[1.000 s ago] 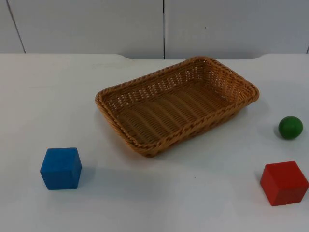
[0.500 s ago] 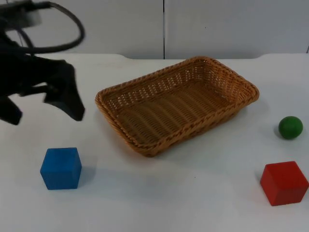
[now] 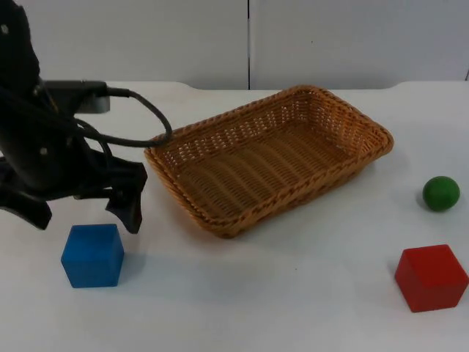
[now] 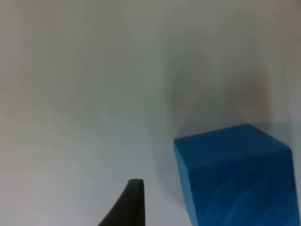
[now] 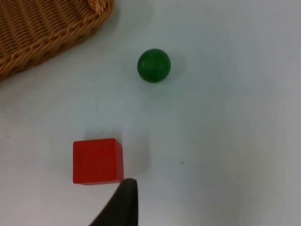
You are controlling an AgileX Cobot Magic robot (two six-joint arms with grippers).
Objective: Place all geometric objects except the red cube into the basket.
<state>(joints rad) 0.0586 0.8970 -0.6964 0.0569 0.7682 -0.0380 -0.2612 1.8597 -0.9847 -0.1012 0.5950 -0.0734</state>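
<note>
Left gripper [image 3: 83,213] above blue cube [image 3: 92,255], fingers apart.
Basket [image 3: 268,157] mid-table. Green ball [image 3: 440,193] and red cube [image 3: 430,277] right of it; right gripper's state: cannot tell.

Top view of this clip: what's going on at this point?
The left end effector is open above the blue cube, with a finger on each side and nothing gripped yet. The wicker basket holds nothing. The green ball and the red cube sit untouched on the white table. The right wrist view looks down on these two, with a black fingertip next to the red cube.
</note>
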